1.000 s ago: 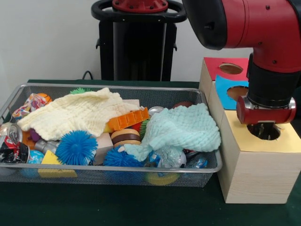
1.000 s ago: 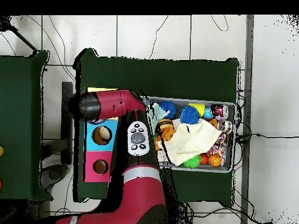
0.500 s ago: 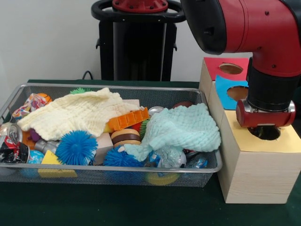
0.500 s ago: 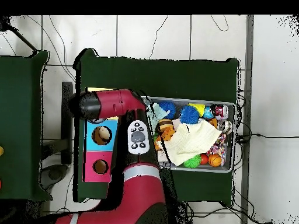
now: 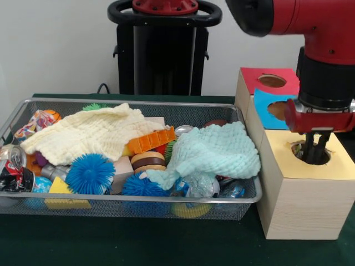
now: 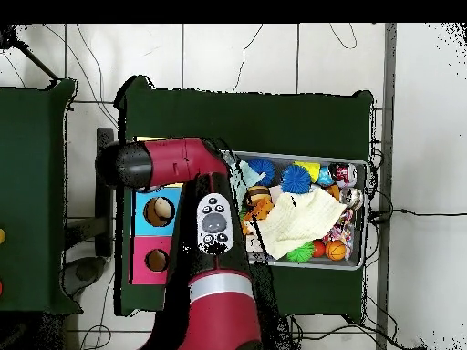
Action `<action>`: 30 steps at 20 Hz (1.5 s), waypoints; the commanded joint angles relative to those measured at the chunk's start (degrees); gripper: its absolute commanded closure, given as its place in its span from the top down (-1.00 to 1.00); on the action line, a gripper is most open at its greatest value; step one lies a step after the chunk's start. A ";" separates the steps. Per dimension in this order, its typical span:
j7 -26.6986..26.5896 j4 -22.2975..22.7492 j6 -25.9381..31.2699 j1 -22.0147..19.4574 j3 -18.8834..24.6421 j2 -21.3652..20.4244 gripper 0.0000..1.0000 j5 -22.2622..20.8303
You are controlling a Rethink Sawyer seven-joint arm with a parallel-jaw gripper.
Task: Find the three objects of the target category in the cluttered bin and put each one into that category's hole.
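Observation:
My gripper (image 5: 316,157) hangs over the yellow hole (image 5: 302,151) at the near end of the wooden box (image 5: 299,205). Its dark fingers (image 5: 321,145) reach down into the hole, slightly apart, with nothing between them. The wire bin (image 5: 138,103) to the left holds a cream cloth (image 5: 89,133), a mint cloth (image 5: 216,149), two blue spiky balls (image 5: 90,173), an orange block (image 5: 151,139), a soda can (image 5: 11,158) and several other toys. In the overhead view the red arm (image 6: 169,162) covers the gripper and the yellow hole; the bin (image 6: 365,214) lies to its right.
Behind the yellow section the box has a blue hole (image 5: 279,108) and a red hole (image 5: 272,81); from above the blue hole (image 6: 159,211) and red hole (image 6: 157,261) show left of the arm. A black pedestal (image 5: 161,50) stands behind the bin.
The gripper has risen a little in the yellow hole and shifted slightly right, so its fingers now show above the rim. The bin's contents have not moved.

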 commanded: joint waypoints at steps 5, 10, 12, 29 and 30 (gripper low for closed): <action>-1.51 8.75 8.15 -0.91 2.24 -8.51 -1.00 -1.60; -1.43 9.78 9.00 -1.08 2.27 -9.96 -1.00 -1.66; -1.70 9.51 9.35 -1.32 2.37 -9.92 -1.00 -1.86; -8.65 9.43 7.63 -7.07 4.44 -8.70 -1.00 -4.50; -8.97 9.47 7.53 -7.48 4.51 -8.67 -1.00 -4.70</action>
